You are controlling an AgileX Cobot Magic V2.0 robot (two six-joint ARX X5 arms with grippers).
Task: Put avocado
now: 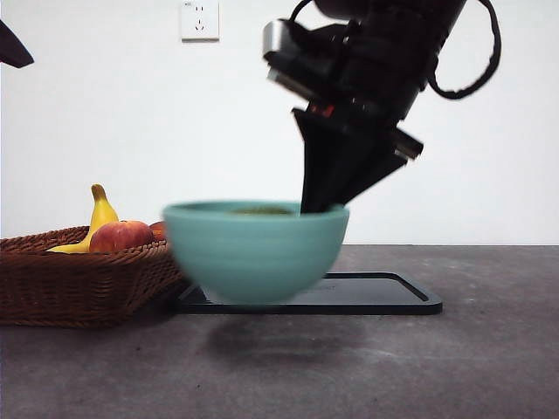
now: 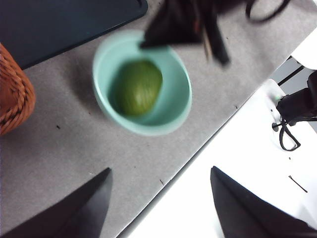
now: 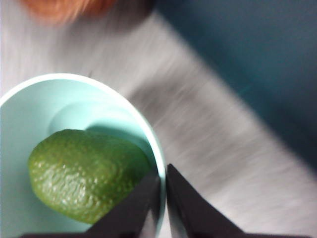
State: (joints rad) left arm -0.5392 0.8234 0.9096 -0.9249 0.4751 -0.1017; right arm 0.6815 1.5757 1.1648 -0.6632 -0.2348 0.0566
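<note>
- The avocado [image 3: 89, 173] is lying on its side inside the teal bowl [image 1: 255, 249]; from the front only a sliver of its green top is showing above the rim.
- The right gripper [image 3: 162, 198] is pinching the bowl's rim, one of the jaws inside the wall and one outside, clenched on it, just beside the avocado.
- The bowl is appearing blurred, its base above the dark worktop [image 1: 489, 358], a shadow lying beneath it.
- A black tray [image 1: 384, 295] is lying behind the bowl.
- A wicker basket [image 1: 79, 279] beside the bowl is holding a banana [image 1: 100, 214] and a red apple [image 1: 120, 236].
- The left gripper [image 2: 161, 208] is hanging well apart from the bowl, jaws released and holding nothing.
</note>
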